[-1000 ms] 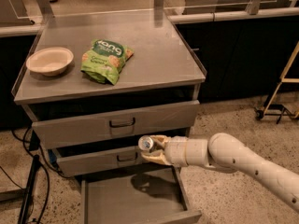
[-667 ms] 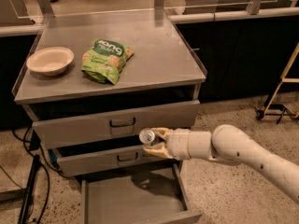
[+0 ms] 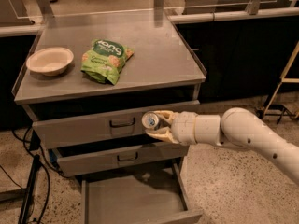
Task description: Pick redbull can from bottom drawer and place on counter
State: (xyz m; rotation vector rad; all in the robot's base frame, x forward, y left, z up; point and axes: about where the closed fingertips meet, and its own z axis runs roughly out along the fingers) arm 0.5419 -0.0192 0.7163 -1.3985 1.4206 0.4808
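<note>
A robot's smooth off-white arm [image 3: 210,129], built of rounded cylindrical segments with a bulbous joint dotted by small dark screw holes, enters from the right edge of the frame. Its cream two-finger gripper [image 3: 154,123], with curved tan-tinged fingers [image 3: 161,114], sits at centre frame.

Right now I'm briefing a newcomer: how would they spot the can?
Find the steel cabinet. In front of its top drawer, the white arm's gripper holds the can, shiny round top showing. The green bag and bowl sit on the counter.
</note>
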